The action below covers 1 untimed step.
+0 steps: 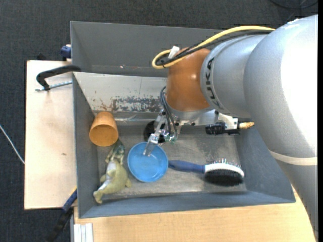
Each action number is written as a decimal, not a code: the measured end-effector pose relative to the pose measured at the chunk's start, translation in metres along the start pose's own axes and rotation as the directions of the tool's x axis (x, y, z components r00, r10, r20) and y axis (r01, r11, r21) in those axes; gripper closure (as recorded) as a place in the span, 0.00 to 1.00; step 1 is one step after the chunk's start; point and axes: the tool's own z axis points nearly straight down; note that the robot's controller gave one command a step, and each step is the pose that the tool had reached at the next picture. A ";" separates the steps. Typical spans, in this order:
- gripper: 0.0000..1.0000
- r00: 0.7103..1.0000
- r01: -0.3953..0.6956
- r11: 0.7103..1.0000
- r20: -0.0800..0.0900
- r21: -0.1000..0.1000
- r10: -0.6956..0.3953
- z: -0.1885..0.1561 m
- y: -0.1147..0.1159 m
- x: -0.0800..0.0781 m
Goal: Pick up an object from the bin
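Note:
My gripper (152, 147) hangs low near the middle of the bin, its tip over the upper edge of a round blue dish (147, 165) that lies flat on the floor. Nothing shows in its grasp. A small black object (149, 130) sits just behind the gripper, partly hidden by it. To the right of the dish lies a brush (217, 172) with a blue handle, black bristles and a white rim; its handle end touches the dish.
An orange cup (104, 129) lies on its side at the left wall. A green toy dinosaur (114, 175) lies in the front left corner, beside the dish. The arm with its orange cover fills the bin's upper right.

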 end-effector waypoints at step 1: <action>1.00 1.000 -0.003 1.000 0.008 -0.002 0.003 -0.002 0.000 -0.003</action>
